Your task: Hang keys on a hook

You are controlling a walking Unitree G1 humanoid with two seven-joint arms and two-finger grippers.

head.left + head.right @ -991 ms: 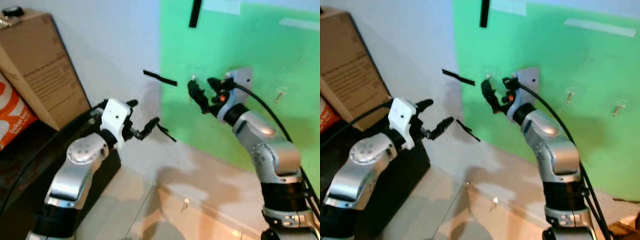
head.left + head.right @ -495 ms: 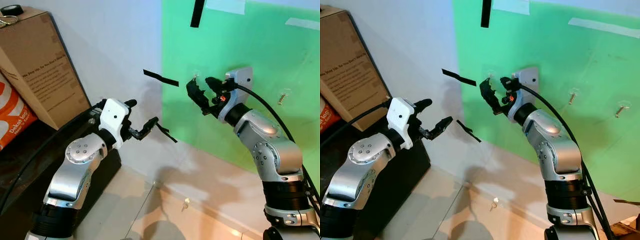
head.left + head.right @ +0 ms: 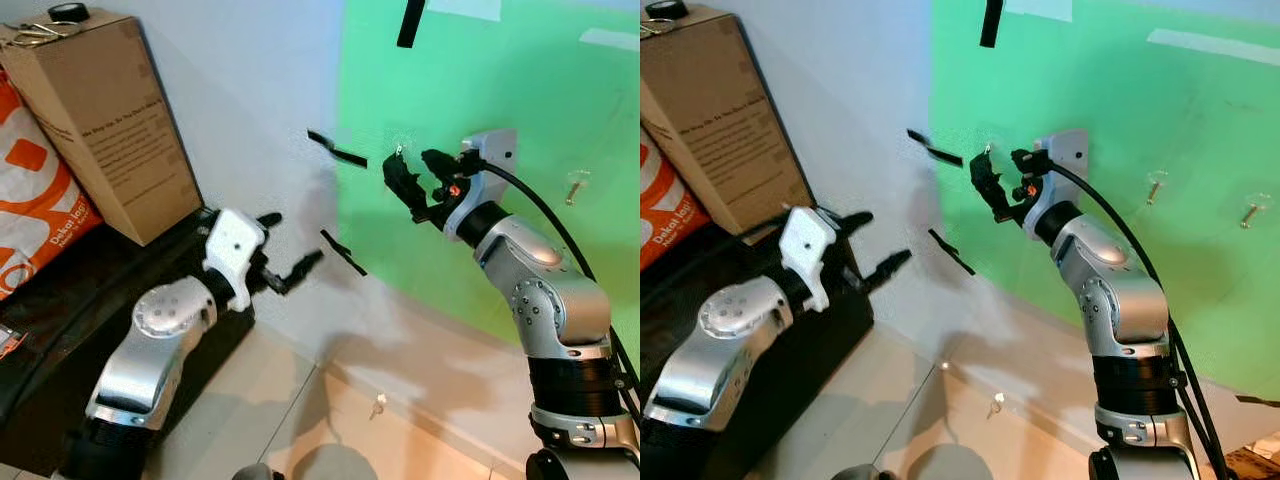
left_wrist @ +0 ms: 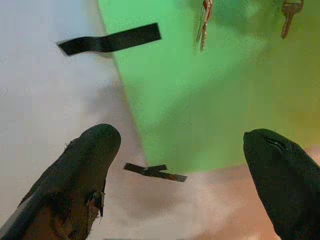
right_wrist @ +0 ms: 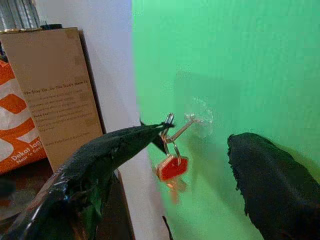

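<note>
A humanoid robot faces a wall that is white on its left and covered by a green sheet (image 3: 1200, 250) on its right. The right pincer (image 5: 200, 145) is raised to a small clear hook (image 5: 196, 119) stuck on the green sheet. Its two black fingers stand wide apart. In the right wrist view, a key ring with an orange-headed key (image 5: 171, 167) dangles from the hook's arm, and the tip of one finger (image 5: 150, 134) touches or nearly touches the ring; whether the ring is fully seated on the hook cannot be told.

The left pincer (image 3: 290, 245) is held lower, near the white wall, fingers spread wide and holding nothing. Short black tape strips (image 3: 338, 150) mark the wall nearby. Two more hooks with keys (image 3: 1156, 185) sit further along the green sheet. A cardboard box (image 3: 110, 120) and an orange bag (image 3: 30, 190) stand on a dark shelf to the left.

The hanging step looks nearly finished. To do it well, the finger should probably slide off the ring gently and straight back from the wall, so the ring is not dragged off the hook's tip or the stick-on hook pulled loose.
</note>
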